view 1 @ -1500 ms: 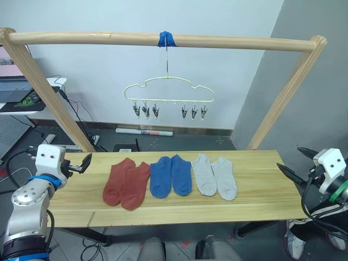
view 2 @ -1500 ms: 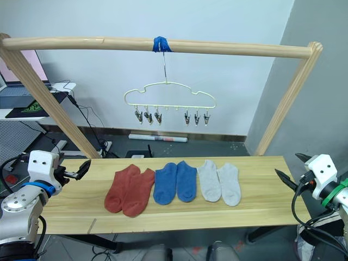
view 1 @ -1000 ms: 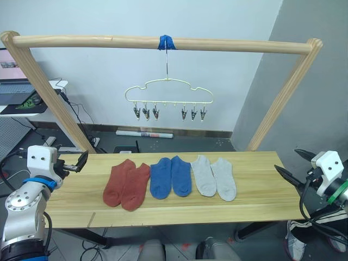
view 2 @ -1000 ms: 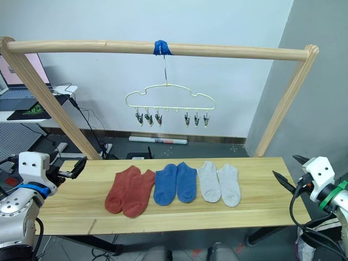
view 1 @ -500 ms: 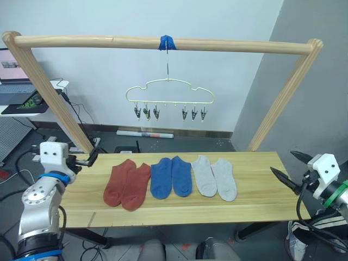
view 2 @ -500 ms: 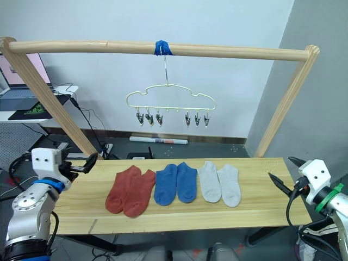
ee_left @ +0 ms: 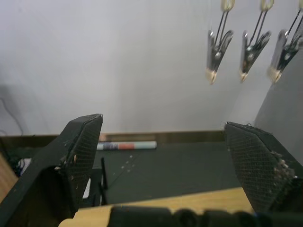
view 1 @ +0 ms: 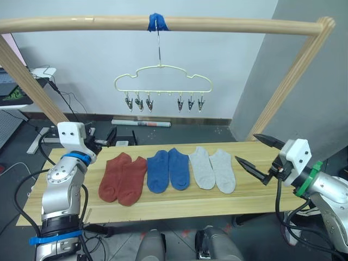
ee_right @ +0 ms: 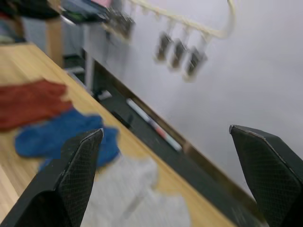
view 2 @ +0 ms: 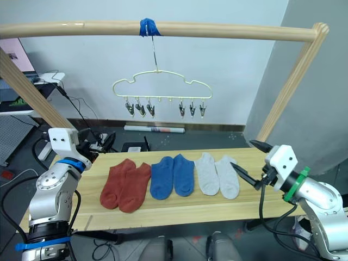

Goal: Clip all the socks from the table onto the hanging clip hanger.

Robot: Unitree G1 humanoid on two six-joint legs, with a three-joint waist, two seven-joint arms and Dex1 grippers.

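Three pairs of socks lie side by side on the light-wood table [view 1: 163,209]: rust-red [view 1: 122,178], royal blue [view 1: 167,171] and light grey [view 1: 213,169]. Above them the pale yellow clip hanger [view 1: 162,81] hangs by its wire hook from the pole, its metal clips [ee_left: 215,52] bare. My left gripper [view 1: 110,137] is open, just behind the table's back edge, left of the red pair. My right gripper [view 1: 247,148] is open too, hovering just right of the grey pair with nothing between its fingers.
A round wooden pole frame [view 1: 228,24] spans the table, with slanted posts at left [view 1: 27,81] and right [view 1: 288,81]. Blue tape [view 1: 157,22] holds the hanger's hook. A desk with a laptop [view 2: 32,81] stands at the back left.
The camera has shifted. My right gripper has come in from beyond the table's right end to just beside the grey socks. My left gripper has edged closer to the red pair. Both stay open.
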